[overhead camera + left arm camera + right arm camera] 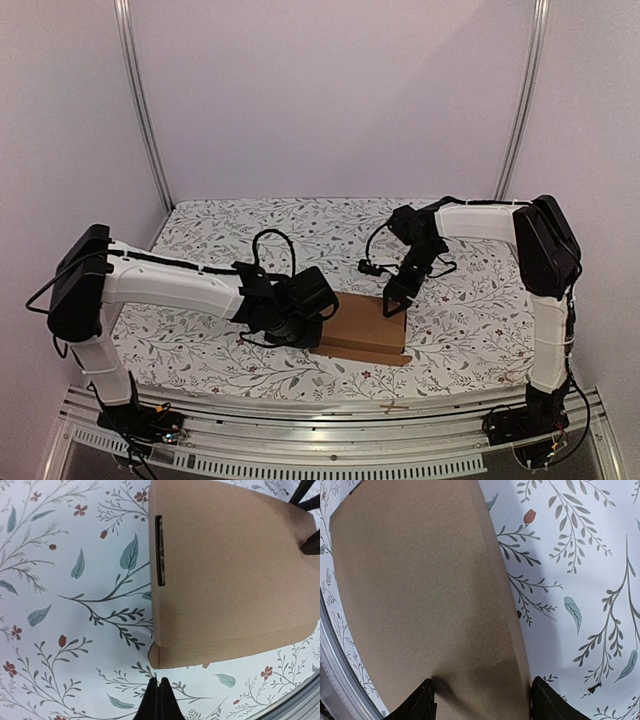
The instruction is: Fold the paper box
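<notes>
The paper box (365,322) lies flat on the floral cloth as a thin brown cardboard rectangle, with a narrow slot (160,550) near one edge. My left gripper (306,338) is shut and empty. Its tip (160,699) hovers just short of the near corner of the box (230,570), not touching it. My right gripper (396,300) is closed on the box's far right end. In the right wrist view it (482,702) straddles the long edge of the box (420,590): one finger (422,700) rests on the top face, the other (545,700) stands beside the edge.
A floral cloth (220,350) covers the table. A metal rail (330,430) runs along the near edge, close to the box (295,705). Pale walls with two upright aluminium posts (145,110) enclose the back and sides.
</notes>
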Robot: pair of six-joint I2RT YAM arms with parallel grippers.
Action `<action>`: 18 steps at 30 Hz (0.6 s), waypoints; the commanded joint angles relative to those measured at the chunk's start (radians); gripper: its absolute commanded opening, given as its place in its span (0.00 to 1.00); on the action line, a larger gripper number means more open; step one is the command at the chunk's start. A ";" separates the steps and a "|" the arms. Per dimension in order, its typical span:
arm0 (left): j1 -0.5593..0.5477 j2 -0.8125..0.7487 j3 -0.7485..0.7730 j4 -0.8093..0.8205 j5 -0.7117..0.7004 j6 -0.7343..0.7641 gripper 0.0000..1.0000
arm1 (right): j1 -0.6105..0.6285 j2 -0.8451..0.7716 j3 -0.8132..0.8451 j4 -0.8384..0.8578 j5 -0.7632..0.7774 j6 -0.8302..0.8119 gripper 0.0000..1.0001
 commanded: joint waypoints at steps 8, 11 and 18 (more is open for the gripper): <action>0.010 0.091 -0.003 -0.013 0.010 -0.014 0.00 | 0.001 0.042 0.007 -0.022 0.014 0.010 0.63; 0.014 0.100 0.004 -0.026 -0.004 -0.014 0.00 | 0.002 0.042 0.009 -0.026 0.014 0.010 0.63; 0.022 0.118 0.008 -0.051 -0.034 -0.019 0.00 | 0.001 0.045 0.011 -0.029 0.009 0.010 0.63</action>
